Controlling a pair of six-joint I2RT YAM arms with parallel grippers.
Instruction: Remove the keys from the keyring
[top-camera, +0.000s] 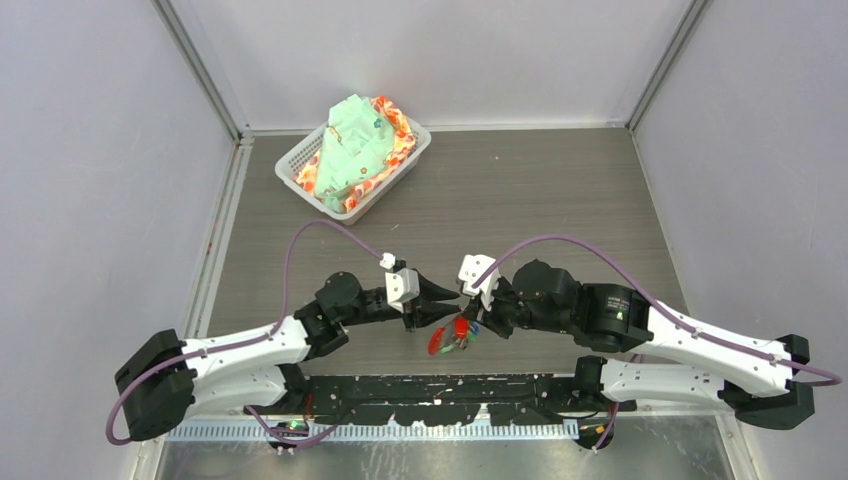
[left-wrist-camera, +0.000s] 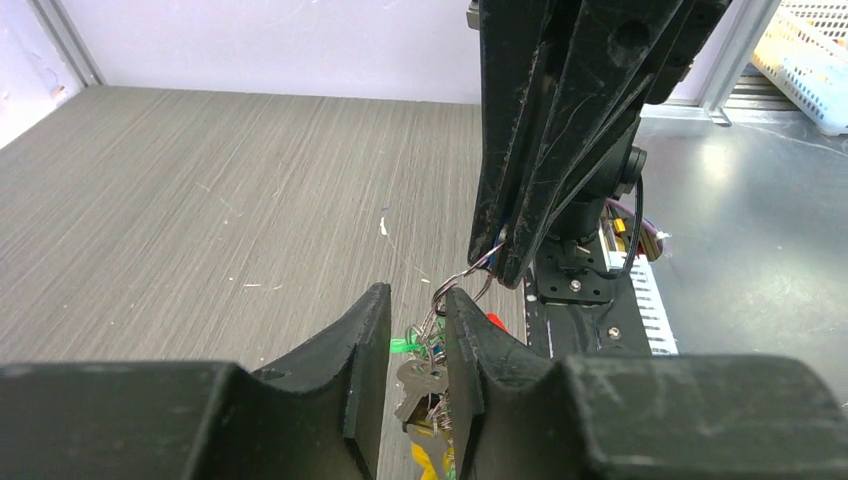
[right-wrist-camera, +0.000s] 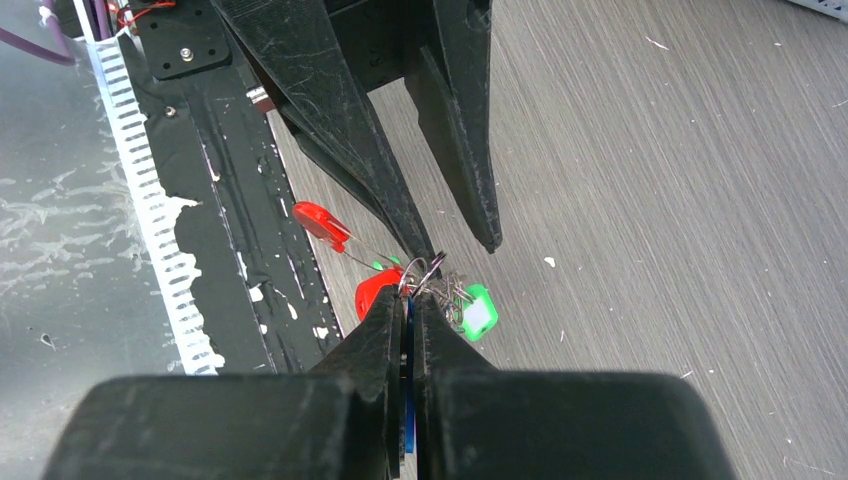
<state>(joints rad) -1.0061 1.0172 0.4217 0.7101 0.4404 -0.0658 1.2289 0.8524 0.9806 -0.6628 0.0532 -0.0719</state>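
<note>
The keys (top-camera: 455, 335) hang in a bunch above the table between my two grippers. In the right wrist view, my right gripper (right-wrist-camera: 410, 295) is shut on a thin blue key tag (right-wrist-camera: 409, 330) just below the keyring (right-wrist-camera: 428, 268). A red tag (right-wrist-camera: 375, 293), a green tag (right-wrist-camera: 478, 311) and the red curved strip (right-wrist-camera: 322, 224) hang around it. My left gripper (left-wrist-camera: 417, 300) is open. The keyring (left-wrist-camera: 455, 288) touches its right finger, and a silvery key (left-wrist-camera: 420, 383) and a yellow tag (left-wrist-camera: 430, 462) hang between the fingers.
A white basket (top-camera: 296, 163) holding a green and orange cloth (top-camera: 355, 150) stands at the back left. The black base plate (top-camera: 450, 390) and a white perforated rail (right-wrist-camera: 150, 220) run along the near edge, close under the keys.
</note>
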